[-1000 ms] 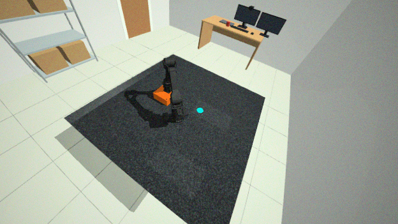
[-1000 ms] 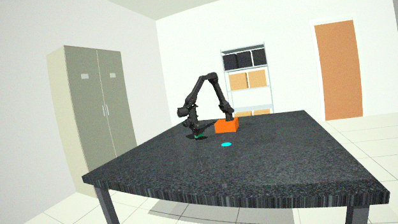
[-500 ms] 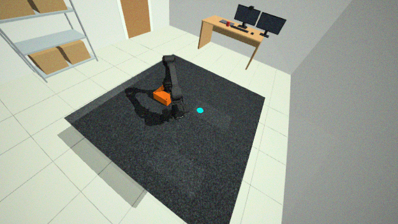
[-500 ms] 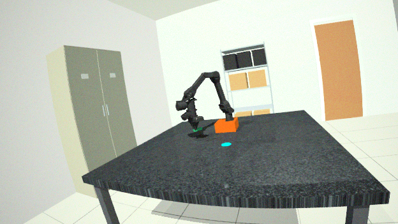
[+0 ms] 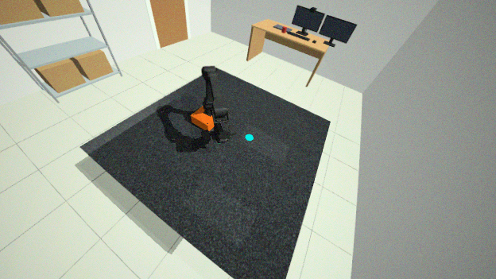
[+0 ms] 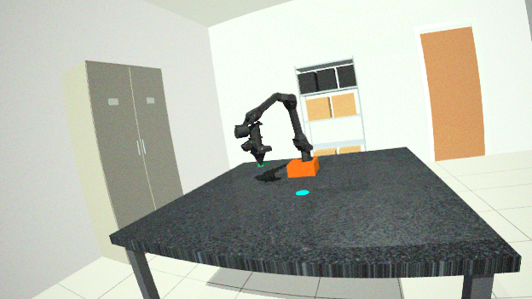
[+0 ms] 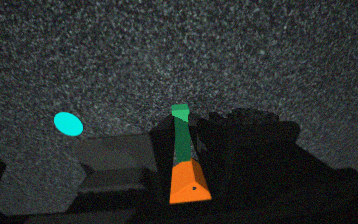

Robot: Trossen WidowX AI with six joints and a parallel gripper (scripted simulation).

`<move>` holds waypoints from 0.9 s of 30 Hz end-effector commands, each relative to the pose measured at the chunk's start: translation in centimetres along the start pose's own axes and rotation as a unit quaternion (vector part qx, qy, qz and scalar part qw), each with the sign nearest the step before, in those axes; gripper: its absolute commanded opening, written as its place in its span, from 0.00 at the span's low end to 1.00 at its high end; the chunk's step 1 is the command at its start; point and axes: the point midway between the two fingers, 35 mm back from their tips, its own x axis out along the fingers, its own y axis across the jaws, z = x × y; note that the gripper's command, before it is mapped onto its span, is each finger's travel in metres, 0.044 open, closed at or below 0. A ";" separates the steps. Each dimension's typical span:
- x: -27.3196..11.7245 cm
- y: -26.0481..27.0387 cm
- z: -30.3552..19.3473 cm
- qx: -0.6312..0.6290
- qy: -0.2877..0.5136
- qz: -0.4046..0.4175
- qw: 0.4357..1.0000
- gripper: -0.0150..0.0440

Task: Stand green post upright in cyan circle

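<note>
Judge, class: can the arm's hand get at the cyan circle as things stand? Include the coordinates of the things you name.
Probably yes: nothing visible stands between the hand (image 6: 260,163) and the cyan circle (image 5: 249,137) (image 6: 303,192) (image 7: 68,124). The hand is already shut on the green post (image 6: 265,163) (image 7: 182,137), though, so the post would likely touch there first.

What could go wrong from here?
The green rectangular post is clamped in the black jaws but lies roughly sideways; it could slip or twist while being turned upright. The flat cyan circle is small and off to one side, so placement might miss or overhang its edge.
</note>
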 end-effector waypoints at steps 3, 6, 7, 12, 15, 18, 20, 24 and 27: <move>-0.3 0.7 0.0 -0.020 0.003 -0.002 1.000 0.29; -0.4 1.6 0.2 -0.046 0.003 -0.001 0.999 0.29; -0.4 1.9 0.2 -0.055 0.003 -0.001 0.998 0.29; -0.6 3.4 0.4 -0.098 0.003 0.000 0.995 0.29; -0.6 4.3 0.5 -0.125 0.003 0.001 0.992 0.29; -0.7 5.2 0.5 -0.151 0.002 0.001 0.989 0.29; -0.8 5.9 0.5 -0.168 0.002 0.002 0.986 0.29; -0.9 7.1 0.5 -0.202 0.002 0.002 0.979 0.29; -0.9 8.1 0.4 -0.228 0.002 0.003 0.974 0.29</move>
